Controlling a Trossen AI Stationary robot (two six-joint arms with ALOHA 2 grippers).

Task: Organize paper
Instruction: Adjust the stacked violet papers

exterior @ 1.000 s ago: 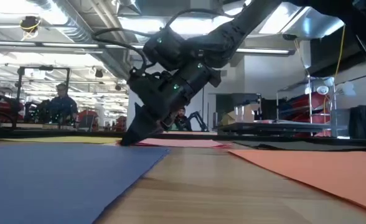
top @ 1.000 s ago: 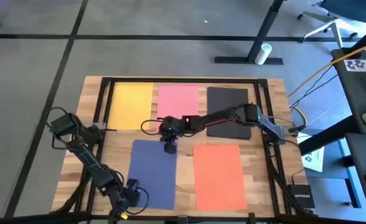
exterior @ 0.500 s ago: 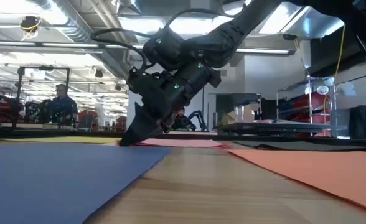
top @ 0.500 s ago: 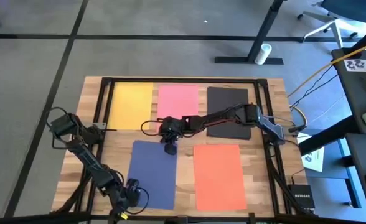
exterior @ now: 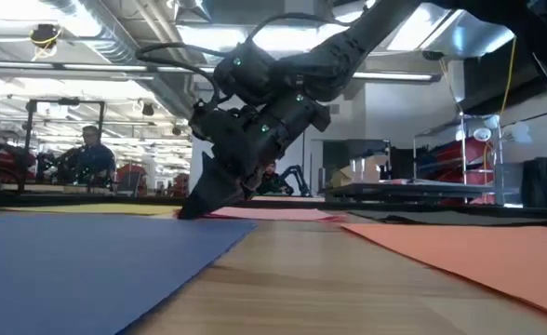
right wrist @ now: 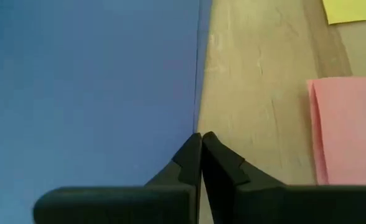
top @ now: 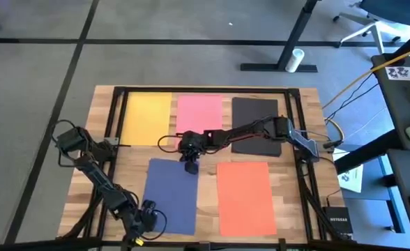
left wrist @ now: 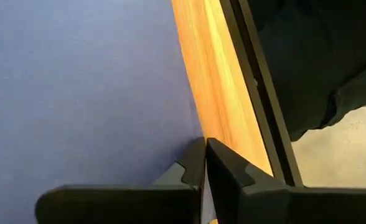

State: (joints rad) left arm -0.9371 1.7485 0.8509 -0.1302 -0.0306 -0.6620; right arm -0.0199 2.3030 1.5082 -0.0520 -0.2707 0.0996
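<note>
Five coloured sheets lie flat on the wooden table: yellow (top: 148,118), pink (top: 199,115) and black (top: 255,125) along the far side, navy blue (top: 171,195) and orange (top: 245,197) nearer. My right gripper (top: 190,166) is shut, with its tips down at the navy sheet's far edge, near the far right corner. My left gripper (top: 147,217) is shut at the navy sheet's near left part. Its tips stand at that sheet's edge (left wrist: 198,134). My right gripper sets its shut fingertips (right wrist: 194,144) on the navy sheet's far edge (right wrist: 197,93), slanting down from the table's right. One finger is over the sheet, the other over bare wood. The sheet stays flat. I cannot tell whether paper is pinched. My left gripper has its shut fingertips (left wrist: 198,152) on the navy sheet's edge (left wrist: 192,106), one finger over the paper and one over the wood beside it. The sheet lies flat on the table. Whether any paper sits between the fingers cannot be told.
A black metal frame (top: 114,104) runs around the tabletop. Bare wood (top: 208,174) shows between the far row of sheets and the two nearer ones. In the low view the navy sheet (exterior: 87,251) and the orange sheet (exterior: 478,251) fill the foreground.
</note>
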